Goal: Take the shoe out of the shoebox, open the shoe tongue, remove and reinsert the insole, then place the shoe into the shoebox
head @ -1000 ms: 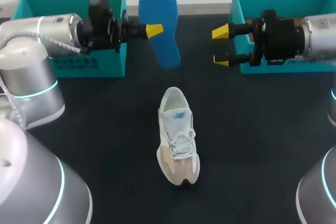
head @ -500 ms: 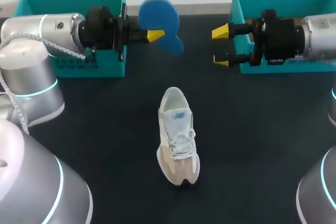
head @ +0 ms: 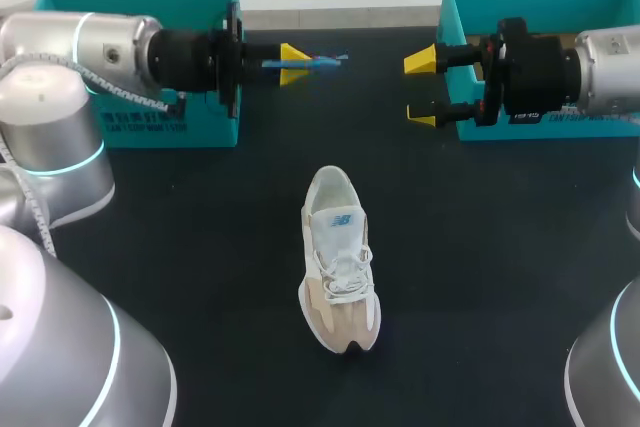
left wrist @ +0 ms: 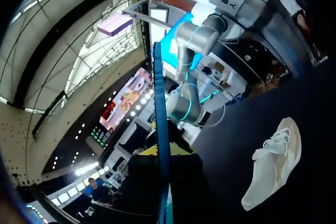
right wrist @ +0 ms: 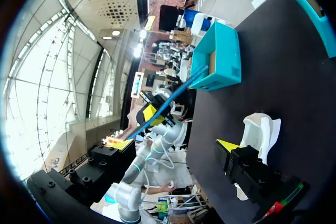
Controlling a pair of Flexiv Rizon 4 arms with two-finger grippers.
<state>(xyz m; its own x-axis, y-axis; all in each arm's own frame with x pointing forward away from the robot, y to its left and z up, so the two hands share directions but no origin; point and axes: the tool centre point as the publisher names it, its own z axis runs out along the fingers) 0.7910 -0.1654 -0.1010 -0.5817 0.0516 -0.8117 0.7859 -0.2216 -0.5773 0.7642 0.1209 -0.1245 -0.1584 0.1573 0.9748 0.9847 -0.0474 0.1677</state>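
A beige and white shoe (head: 338, 259) lies on the black table, toe toward me, tongue open and no insole in it. My left gripper (head: 293, 58) is shut on a blue insole (head: 322, 61), held in the air in front of the left shoebox (head: 205, 125) and seen edge-on. In the left wrist view the insole (left wrist: 160, 124) rises as a thin blue strip from between the fingers, with the shoe (left wrist: 273, 167) off to one side below. My right gripper (head: 420, 88) hangs open and empty by the right shoebox (head: 470, 7), facing the left gripper.
Both teal shoeboxes stand at the table's far edge, left and right. From the right wrist, the left shoebox (right wrist: 220, 61) shows beyond the shoe (right wrist: 261, 128), whose heel lies behind one yellow fingertip (right wrist: 227, 145). Black table surrounds the shoe.
My left wrist has rolled, turning the insole from flat-on to edge-on. The right arm and the shoe have not moved.
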